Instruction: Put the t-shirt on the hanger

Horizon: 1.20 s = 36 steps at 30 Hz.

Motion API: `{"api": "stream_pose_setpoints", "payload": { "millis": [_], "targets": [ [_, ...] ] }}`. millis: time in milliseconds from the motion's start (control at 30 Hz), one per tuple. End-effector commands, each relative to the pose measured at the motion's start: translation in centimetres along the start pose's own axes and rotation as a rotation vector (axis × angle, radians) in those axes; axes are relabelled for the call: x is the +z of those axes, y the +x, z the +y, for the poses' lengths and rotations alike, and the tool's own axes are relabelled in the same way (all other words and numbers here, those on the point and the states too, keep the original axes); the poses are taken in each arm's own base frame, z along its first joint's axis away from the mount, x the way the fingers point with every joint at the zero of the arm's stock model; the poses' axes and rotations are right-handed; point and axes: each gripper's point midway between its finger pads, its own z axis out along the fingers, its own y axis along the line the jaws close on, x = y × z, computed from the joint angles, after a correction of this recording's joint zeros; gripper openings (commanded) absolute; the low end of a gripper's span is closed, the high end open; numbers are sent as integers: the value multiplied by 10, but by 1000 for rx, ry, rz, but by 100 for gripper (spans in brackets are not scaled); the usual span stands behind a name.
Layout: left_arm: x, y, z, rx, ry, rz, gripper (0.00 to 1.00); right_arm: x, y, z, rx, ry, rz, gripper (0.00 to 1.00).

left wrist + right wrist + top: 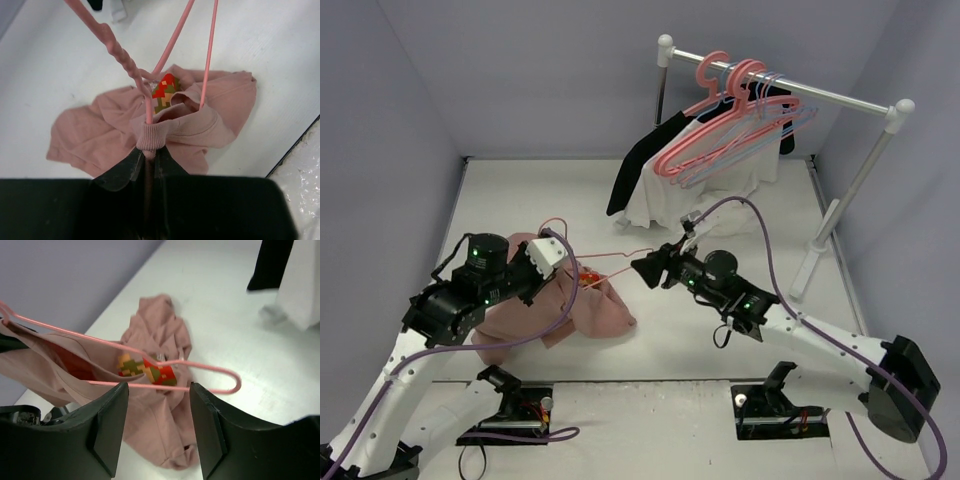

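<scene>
Two pincers face each other over the near half of the white bench (720, 330), with the t-shirt and hanger between them. On the left, the left pincer (149, 155) is closed tight. Its fingers pinch the ribbed collar of the dusty-pink t-shirt (90, 130) together with a wire of the thin pale-pink hanger (172, 42) that runs down into the neck opening. From that grip the collar is lifted, while the rest of the shirt sags in a crumpled heap onto the bench below and just beyond the pincer. A print with a blocky red, green and yellow pattern shows on the cloth by the collar. The hanger's frame lies roughly level, reaching out of the collar toward the right arm, with part of it inside the cloth.

On the right, the right pincer (159, 386) stands open, its jaws apart and gripping nothing. The hanger's rounded free end passes just beyond its fingertips (112, 410); whether wire and fingers touch cannot be told.

Further back, well apart from both arms, a white garment rail (780, 85) stands at the far right of the bench. Thick coral-pink hangers (720, 135) and pale lilac-blue hangers (802, 118) hang on it. A white garment (720, 190) and a black garment (635, 165) drape down from it toward the bench.
</scene>
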Motion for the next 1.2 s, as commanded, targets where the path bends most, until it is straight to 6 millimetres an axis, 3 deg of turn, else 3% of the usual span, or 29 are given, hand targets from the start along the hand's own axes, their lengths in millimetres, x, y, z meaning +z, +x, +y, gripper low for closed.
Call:
{"api": "stream_pose_setpoints", "payload": {
  "millis": [0, 33, 233, 300, 467, 600, 833, 1067, 1167],
  "targets": [
    [-5, -3, 18, -97, -160, -39, 0, 14, 15, 12, 142, 49, -6, 49],
    [-7, -2, 17, -100, -162, -44, 0, 18, 15, 15, 169, 65, -14, 49],
    [-9, 10, 20, -173, -215, -15, 0, 49, 66, 31, 287, 162, 40, 55],
    [-11, 18, 25, -198, -255, 22, 0, 58, 91, 40, 265, 167, 80, 55],
    [-9, 23, 20, -203, -240, 33, 0, 81, 116, 66, 155, 23, 123, 57],
    [-13, 22, 21, -197, -248, 23, 0, 88, 122, 62, -27, -32, 135, 58],
    [-12, 20, 21, -196, -243, 24, 0, 89, 105, 42, -261, -103, 129, 59],
    [-5, 15, 20, -203, -213, 42, 0, 98, 112, 47, -332, -300, 195, 51],
    [-4, 12, 22, -203, -215, 43, 0, 97, 117, 61, -340, -413, 224, 47]
  ]
}}
